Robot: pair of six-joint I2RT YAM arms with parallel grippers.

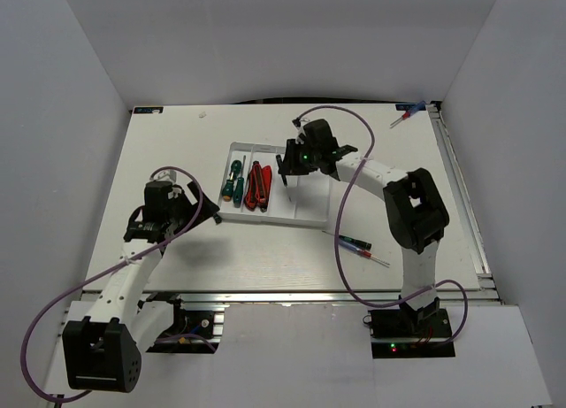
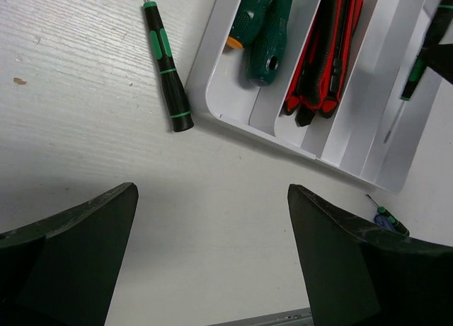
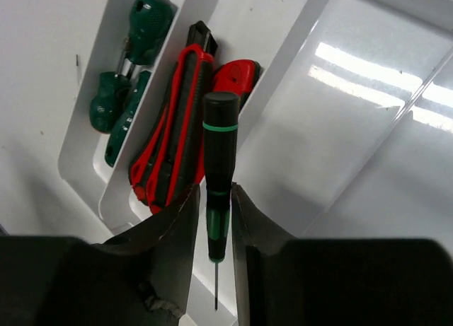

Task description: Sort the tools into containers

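Right hand (image 3: 214, 193): opening to let go of a thin black precision driver with green bands (image 3: 220, 142), one finger on each side of its lower handle.
This driver: raised above the shallow white plastic tray (image 1: 309, 203), its bare shaft pointing down toward the tray and its black cap up. It hangs over the part to the right of the red tools. The third compartment lies under it.
Left hand (image 2: 212, 191): released, fingers spread wide with nothing between them. It hovers over bare worktop just off the tray's near left corner.
Tray: lies around the middle of the white worktop (image 1: 177, 142), divided into long narrow compartments.
Leftmost compartment: holds the green-handled screwdrivers (image 1: 232, 180), lying side by side along it.
Second compartment: holds the red-and-black tools (image 1: 257, 185), packed together lengthwise.
Loose black-and-green driver (image 2: 166, 57): lies on the worktop just beside the tray's left wall, close to the near left corner and not touching it.
Small driver with thin shaft (image 1: 358, 246): lies on the worktop off the tray's near right corner, toward the near edge.
Red and blue tools (image 1: 409, 114): lie at the far right corner of the worktop, well apart from the tray.
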